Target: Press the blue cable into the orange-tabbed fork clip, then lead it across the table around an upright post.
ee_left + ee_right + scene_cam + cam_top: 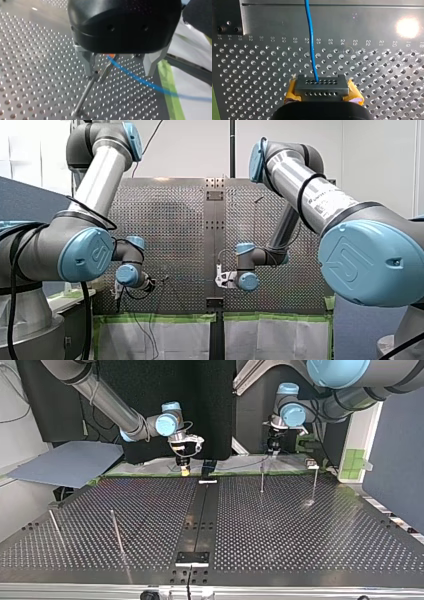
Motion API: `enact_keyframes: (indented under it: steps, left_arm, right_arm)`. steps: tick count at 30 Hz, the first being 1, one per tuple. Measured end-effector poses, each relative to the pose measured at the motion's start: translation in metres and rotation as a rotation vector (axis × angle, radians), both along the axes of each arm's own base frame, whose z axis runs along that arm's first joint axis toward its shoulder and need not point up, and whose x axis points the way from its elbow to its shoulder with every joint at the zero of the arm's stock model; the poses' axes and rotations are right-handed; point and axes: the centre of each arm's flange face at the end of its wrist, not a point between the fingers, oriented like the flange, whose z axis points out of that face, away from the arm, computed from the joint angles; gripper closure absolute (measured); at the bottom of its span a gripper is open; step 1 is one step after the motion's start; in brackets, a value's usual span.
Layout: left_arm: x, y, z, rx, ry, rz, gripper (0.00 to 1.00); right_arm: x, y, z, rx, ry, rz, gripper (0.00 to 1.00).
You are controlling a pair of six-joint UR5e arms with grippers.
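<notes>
My left gripper (118,68) is open, its two metal fingers (86,63) set wide apart. The blue cable (140,80) runs loose between them, coming from an orange tab (111,55) of the fork clip, which is mostly hidden under the gripper body. An upright post (85,96) stands on the plate right beside one finger. My right gripper (322,92), with yellow pads (292,92), is shut on the blue cable's black connector, and the cable leads straight ahead of it. In the top view my left gripper (272,449) hangs above a post (262,477), and my right gripper (184,462) is at the far edge.
More thin posts stand on the perforated table (300,540): one (315,485) at the top view's right, two (117,532) (55,527) at its left. A dark centre rail (200,515) divides the plate. Green tape (170,90) marks the table's edge.
</notes>
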Motion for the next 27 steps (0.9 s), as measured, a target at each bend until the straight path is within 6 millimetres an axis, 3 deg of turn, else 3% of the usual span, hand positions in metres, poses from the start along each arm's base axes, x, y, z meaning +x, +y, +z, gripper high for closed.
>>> enact_keyframes:
  steps: [8,27]
  left_arm:
    - [-0.023,-0.007,-0.006,0.006,-0.001,-0.028,0.0]
    - [-0.002,-0.023,0.007,-0.054,-0.131,-0.05,0.0]
  right_arm:
    - [0.0,0.0,0.0,0.003,0.002,0.0,1.0]
    - [-0.001,0.001,-0.001,0.007,0.005,0.0,1.0]
